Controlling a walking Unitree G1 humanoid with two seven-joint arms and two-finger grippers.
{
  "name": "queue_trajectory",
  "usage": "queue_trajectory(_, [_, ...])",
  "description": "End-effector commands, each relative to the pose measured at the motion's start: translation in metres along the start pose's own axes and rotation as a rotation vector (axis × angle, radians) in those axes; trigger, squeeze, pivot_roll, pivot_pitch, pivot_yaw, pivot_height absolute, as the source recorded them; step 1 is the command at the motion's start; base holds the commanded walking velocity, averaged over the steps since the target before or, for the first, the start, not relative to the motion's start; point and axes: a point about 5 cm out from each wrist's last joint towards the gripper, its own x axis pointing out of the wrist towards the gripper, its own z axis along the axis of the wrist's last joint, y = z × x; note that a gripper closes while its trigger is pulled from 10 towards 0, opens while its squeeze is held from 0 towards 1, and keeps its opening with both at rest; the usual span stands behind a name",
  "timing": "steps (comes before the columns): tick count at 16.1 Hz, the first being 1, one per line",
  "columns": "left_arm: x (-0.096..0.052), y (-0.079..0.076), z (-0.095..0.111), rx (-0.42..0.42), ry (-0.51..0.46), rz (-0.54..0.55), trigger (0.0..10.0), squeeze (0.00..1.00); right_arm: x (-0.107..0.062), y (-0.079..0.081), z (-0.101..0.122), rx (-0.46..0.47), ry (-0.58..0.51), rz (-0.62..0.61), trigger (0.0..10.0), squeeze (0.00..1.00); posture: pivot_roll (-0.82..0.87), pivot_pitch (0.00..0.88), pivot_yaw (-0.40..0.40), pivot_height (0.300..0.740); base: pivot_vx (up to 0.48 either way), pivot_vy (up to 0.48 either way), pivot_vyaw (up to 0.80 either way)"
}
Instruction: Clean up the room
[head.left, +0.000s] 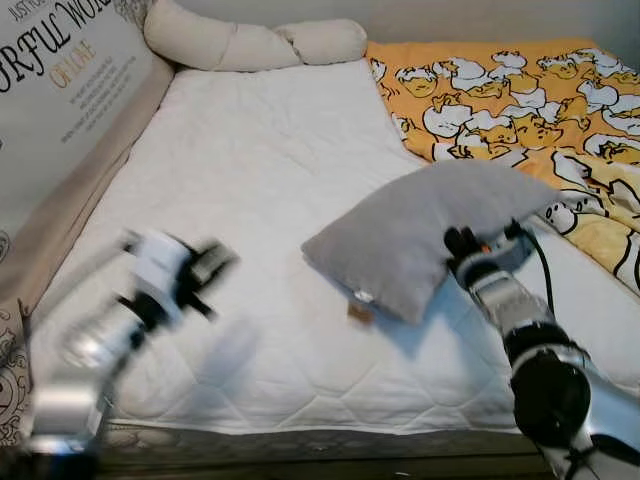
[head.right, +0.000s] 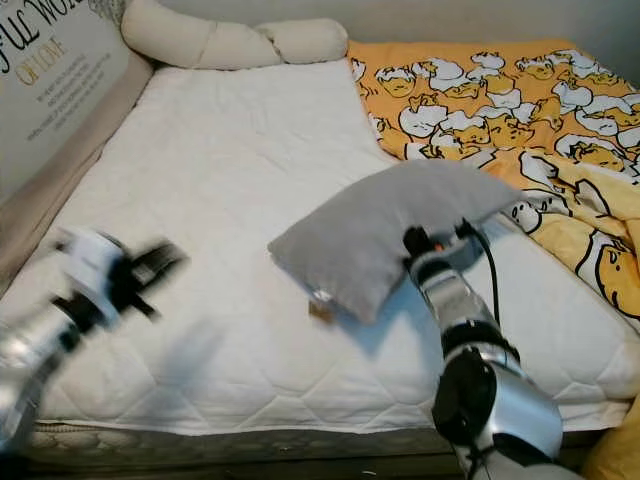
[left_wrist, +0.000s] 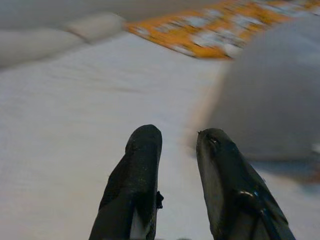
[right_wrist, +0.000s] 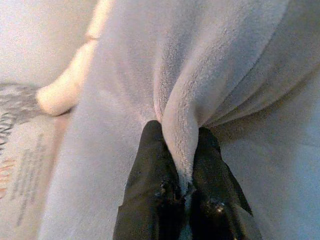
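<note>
Right wrist view: two black fingers (right_wrist: 150, 165) pinched tight on a fold of the grey pillow (head.left: 420, 235), plush cloth bunched between them; seen from the head, right gripper (head.left: 478, 250) tucked under the pillow's near edge, pillow raised off the white mattress (head.left: 260, 180) with one corner dipping low and a small tag hanging there; likely mid-carry, the step in hand judged to be moving the pillow toward its place at the head of the bed; next move probably calls for a steady lift and swing up the mattress without letting the fold slip, then a clean release; left gripper (head.left: 190, 275) blurred with motion over the mattress's near left part, fingers (left_wrist: 135, 180) set narrowly apart, holding nothing, pointed toward the pillow; quilted mattress otherwise bare, cream bolster (head.left: 250, 40) lying across the far end, orange duck-print blanket (head.left: 520, 100) rumpled on the right side, lettered headboard panel (head.left: 60, 70) along the left.
</note>
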Motion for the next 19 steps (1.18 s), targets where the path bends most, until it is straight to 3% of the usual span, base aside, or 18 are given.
queue_trajectory(1, [-0.004,0.014,0.007,0.001,-0.024,0.059,10.0,0.0,0.007,0.024,0.004,-0.019,0.003,0.083,0.0,0.0,0.06,0.0,0.044,0.74,0.0,0.0,0.0])
queue_trajectory(5, [-0.011,0.022,0.004,-0.014,0.049,0.075,10.0,0.0,0.019,0.096,0.003,-0.034,0.067,0.322,0.0,0.0,0.08,0.0,0.04,0.74,0.0,0.0,0.0])
queue_trajectory(6, [-0.011,0.022,0.004,-0.011,0.057,0.075,10.0,0.0,0.019,0.108,0.003,-0.024,0.08,0.363,0.0,0.0,0.08,0.0,0.04,0.74,0.0,0.0,0.0])
queue_trajectory(8, [-0.01,0.024,0.006,0.0,0.05,0.076,10.0,0.0,0.015,0.152,0.005,-0.03,0.124,0.566,0.0,0.0,0.09,0.0,0.037,0.74,0.0,0.0,0.0])
queue_trajectory(10, [-0.007,0.03,0.012,-0.031,0.028,0.117,10.0,0.0,0.002,0.172,0.01,-0.046,0.182,0.698,0.0,0.0,0.09,0.0,0.035,0.74,0.0,0.0,0.0])
queue_trajectory(11, [-0.007,0.032,0.015,-0.043,0.017,0.13,10.0,0.0,-0.004,0.174,0.012,-0.042,0.201,0.731,0.0,0.0,0.09,0.0,0.038,0.74,0.0,0.0,0.0])
queue_trajectory(12, [-0.005,0.035,0.018,-0.056,-0.002,0.145,10.0,0.0,-0.012,0.172,0.015,-0.036,0.226,0.759,0.0,0.0,0.08,0.0,0.042,0.74,0.0,0.0,0.0])
queue_trajectory(14, [-0.004,0.04,0.023,-0.097,-0.033,0.172,10.0,0.0,-0.022,0.153,0.012,-0.048,0.285,0.774,0.0,0.0,0.07,0.0,0.051,0.74,0.0,0.0,0.0])
queue_trajectory(15, [0.001,0.046,0.023,-0.151,-0.04,0.208,10.0,0.0,-0.021,0.107,-0.007,-0.157,0.382,0.653,0.0,0.0,0.06,0.0,0.06,0.74,0.0,0.0,0.0])
queue_trajectory(16, [0.004,0.047,0.022,-0.169,-0.038,0.218,10.0,0.0,-0.02,0.085,-0.017,-0.212,0.414,0.574,0.0,0.0,0.06,0.0,0.062,0.74,0.0,0.0,0.0])
queue_trajectory(17, [0.012,0.047,0.015,-0.17,-0.004,0.232,10.0,0.0,-0.02,0.045,-0.034,-0.305,0.462,0.423,0.0,0.0,0.05,0.0,0.067,0.74,0.0,0.0,0.0])
queue_trajectory(18, [0.02,0.045,0.007,-0.17,0.036,0.236,10.0,0.0,-0.021,0.024,-0.044,-0.334,0.477,0.338,0.0,0.0,0.05,0.0,0.069,0.74,0.0,0.0,0.0])
queue_trajectory(19, [0.027,0.042,0.0,-0.162,0.063,0.233,10.0,0.0,-0.021,0.013,-0.049,-0.341,0.476,0.293,0.0,0.0,0.05,0.0,0.069,0.74,0.0,0.0,0.0])
